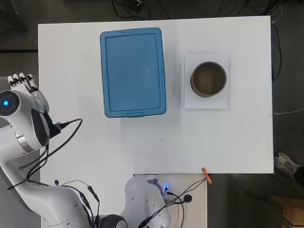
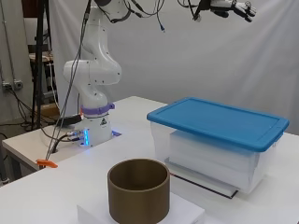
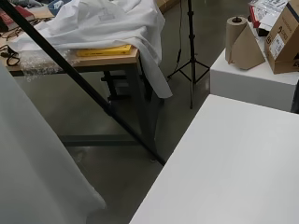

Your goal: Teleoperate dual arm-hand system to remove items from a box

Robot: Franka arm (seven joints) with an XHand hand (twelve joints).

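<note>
The box, closed by its lid, is set on the tabletop toward the far side from the arm's base, left of centre in the overhead view. A cylindrical container is placed on a flat pad well to the right of the box, not touching it. The hand is held high, over the tabletop's left edge to the left of the box, well apart from everything.

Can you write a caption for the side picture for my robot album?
Robot hand open high up beyond a clear box with its blue lid on, brown cylinder in front.
</note>
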